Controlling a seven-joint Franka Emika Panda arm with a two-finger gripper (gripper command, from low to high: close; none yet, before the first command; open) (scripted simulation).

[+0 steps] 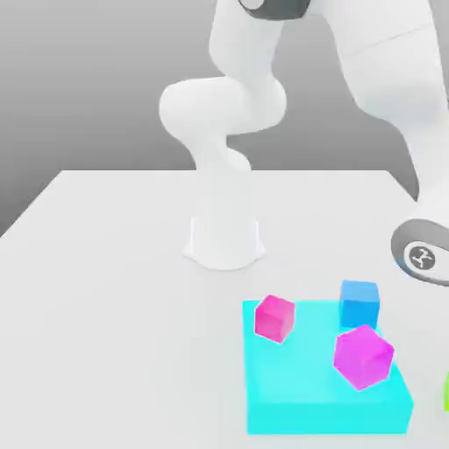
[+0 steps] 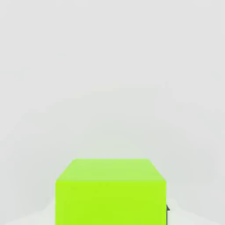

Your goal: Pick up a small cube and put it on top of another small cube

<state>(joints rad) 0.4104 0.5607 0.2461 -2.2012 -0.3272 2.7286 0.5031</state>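
The small cube (image 2: 110,193) is plain lime green and sits very close in the hand view, on the white table. A dark sliver of one fingertip (image 2: 167,214) lies against its side, and my gripper (image 2: 110,219) is shut on the small cube. In the exterior view only a green strip of the small cube (image 1: 445,390) shows at the right edge, below the arm's wrist (image 1: 421,254). A blue cube (image 1: 359,302) of similar size stands at the far edge of a cyan slab (image 1: 298,403); I cannot tell whether it rests on the slab or behind it.
Two pink cubes (image 1: 275,317) (image 1: 363,356) lie tilted on the cyan slab, between the blue cube and the table's front. The arm's white base (image 1: 224,241) stands mid-table. The white table (image 1: 105,289) stretches to the exterior view's left.
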